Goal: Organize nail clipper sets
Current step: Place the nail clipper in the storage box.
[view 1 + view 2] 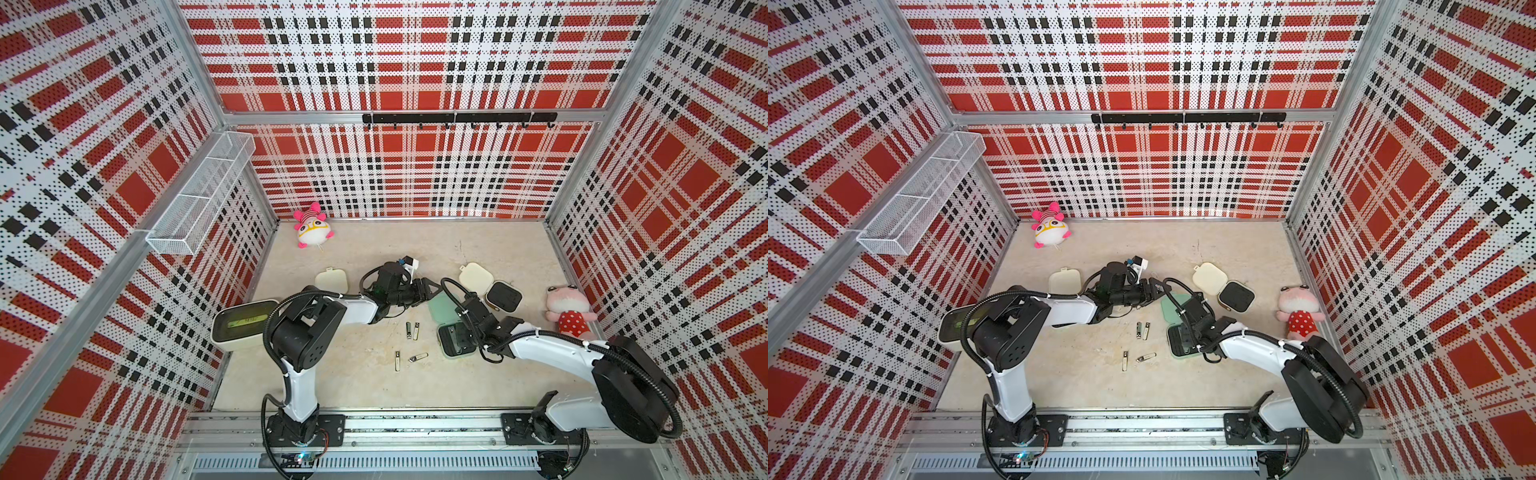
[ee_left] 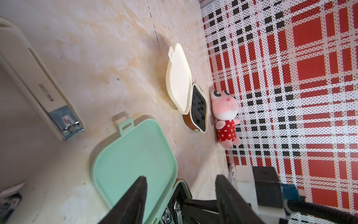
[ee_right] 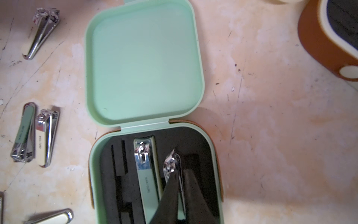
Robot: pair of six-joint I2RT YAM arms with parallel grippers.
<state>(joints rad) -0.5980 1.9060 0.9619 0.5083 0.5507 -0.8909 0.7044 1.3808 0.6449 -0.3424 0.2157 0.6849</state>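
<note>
In both top views the left gripper [image 1: 434, 287] hangs with its jaws apart and empty, just beside the lid of the mint green case [image 1: 441, 311]. Loose clippers [image 1: 412, 331] lie on the surface [image 1: 353, 374] near it, and an open cream case [image 1: 331, 280] sits behind its wrist.

Left wrist view: beyond the spread fingers [image 2: 135, 194] lies the mint lid, and farther off an open cream case [image 2: 179, 81].

Right wrist view: the right gripper [image 3: 180, 174] pinches a small silver clipper [image 3: 171, 163] over the mint case's black tray [image 3: 205, 147], just beside a green-handled clipper [image 3: 145, 174] seated there.
</note>
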